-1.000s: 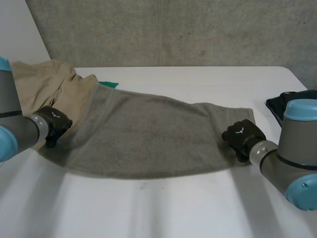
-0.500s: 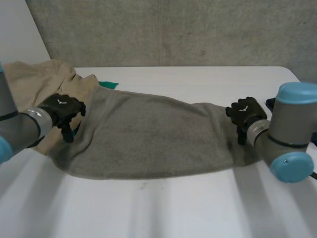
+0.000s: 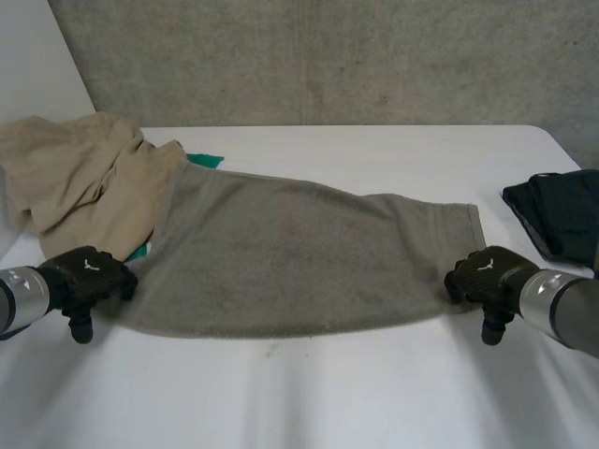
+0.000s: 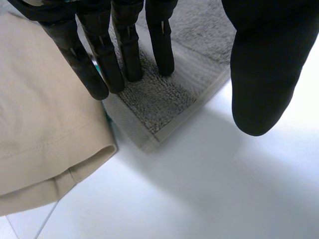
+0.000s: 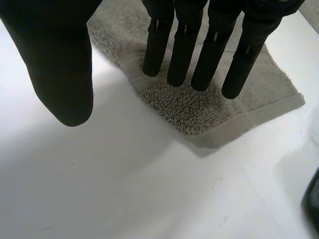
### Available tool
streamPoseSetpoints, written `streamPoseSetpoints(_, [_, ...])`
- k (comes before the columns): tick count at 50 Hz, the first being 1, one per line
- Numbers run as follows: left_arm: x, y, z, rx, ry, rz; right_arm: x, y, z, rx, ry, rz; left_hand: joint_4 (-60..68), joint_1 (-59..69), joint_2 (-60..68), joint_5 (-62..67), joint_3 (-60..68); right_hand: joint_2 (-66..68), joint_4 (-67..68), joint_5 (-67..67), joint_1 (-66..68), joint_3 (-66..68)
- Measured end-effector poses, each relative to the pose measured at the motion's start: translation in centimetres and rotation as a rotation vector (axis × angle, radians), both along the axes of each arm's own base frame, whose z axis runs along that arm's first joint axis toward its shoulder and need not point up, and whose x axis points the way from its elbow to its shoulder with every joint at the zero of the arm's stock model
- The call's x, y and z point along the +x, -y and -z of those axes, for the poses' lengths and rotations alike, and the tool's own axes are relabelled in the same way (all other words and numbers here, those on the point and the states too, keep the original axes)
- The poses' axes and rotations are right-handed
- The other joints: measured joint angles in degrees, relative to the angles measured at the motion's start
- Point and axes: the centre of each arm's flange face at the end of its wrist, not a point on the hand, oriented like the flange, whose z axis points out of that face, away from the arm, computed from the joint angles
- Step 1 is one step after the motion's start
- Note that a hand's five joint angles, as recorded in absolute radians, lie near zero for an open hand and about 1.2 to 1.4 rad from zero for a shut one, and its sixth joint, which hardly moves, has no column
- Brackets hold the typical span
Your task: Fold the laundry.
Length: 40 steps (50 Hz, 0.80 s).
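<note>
Both arms reach in low. The left arm point(image 3: 19, 297) comes from the worktop's point(image 3: 318, 393) left edge and the right arm point(image 3: 562, 311) from its right edge. The left robot hand point(image 3: 91, 278) is palm down, fingers point(image 4: 127, 50) straight, tips down, thumb point(image 4: 259, 74) spread well apart. The right robot hand point(image 3: 487, 274) mirrors it, with straight fingers point(image 5: 182, 47) and thumb point(image 5: 57, 59) wide apart.

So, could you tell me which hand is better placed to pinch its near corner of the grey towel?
The right hand, probably: its straight fingers lie over a towel corner on bare table, thumb clear alongside. The left hand also covers its corner, but the beige garment crowds it.
</note>
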Motion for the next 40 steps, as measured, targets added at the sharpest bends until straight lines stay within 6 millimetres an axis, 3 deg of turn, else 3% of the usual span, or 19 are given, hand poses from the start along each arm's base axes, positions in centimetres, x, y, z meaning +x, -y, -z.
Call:
streamPoseSetpoints(13, [-0.3, 1.8, 0.0, -0.025, -0.121, -0.024, 1.3, 2.7, 4.0, -0.102, 0.097, -0.006, -2.5, -0.7, -2.1, -2.5, -2.4, -2.0, -1.8, -2.1, -1.2, -1.6])
streamPoseSetpoints(40, [-3.4, 3.4, -0.1, -0.179, -0.154, 0.005, 3.7, 6.4, 4.4, -0.256, 0.152, -0.043, -2.5, -0.7, -2.1, -2.5, -2.4, -0.8, -0.6, 0.7, -1.0, -0.7])
